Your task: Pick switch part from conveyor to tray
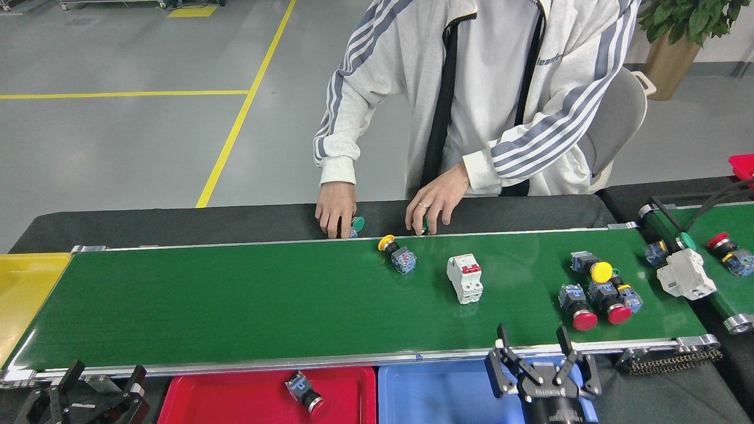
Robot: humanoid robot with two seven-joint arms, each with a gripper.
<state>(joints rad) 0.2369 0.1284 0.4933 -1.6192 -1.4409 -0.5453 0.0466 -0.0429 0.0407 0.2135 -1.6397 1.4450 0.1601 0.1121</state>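
The conveyor [235, 300] is lying across the middle of the head view, a wide green belt between silver rails. Several switch parts are sitting on it: a yellow-capped push button [396, 253] lying on its side near the far rail, a white circuit breaker [465, 278] with a red strip standing just right of it, and further right a tight cluster of buttons [596, 288] with one yellow cap and two red caps, touching one another.

The right gripper [536, 353] is hovering at the near rail, over the blue tray [436, 394], with its black fingers spread apart and nothing between them. The left gripper [103, 380] is showing at the bottom left corner below the belt's near rail, its fingers also standing apart and empty.

The red tray [224, 400] is sitting left of the blue one, touching it, and a red-capped button [304, 393] is lying inside it on its side. A yellow tray [23, 294] is sitting at the left end of the belt.

A person in a white striped jacket [489, 88] is standing behind the belt, with both hands [336, 209] resting on the black cloth at the far rail, over green-capped buttons [357, 224]. A narrower green belt [695, 218] at the right is carrying more switch parts, including a white one
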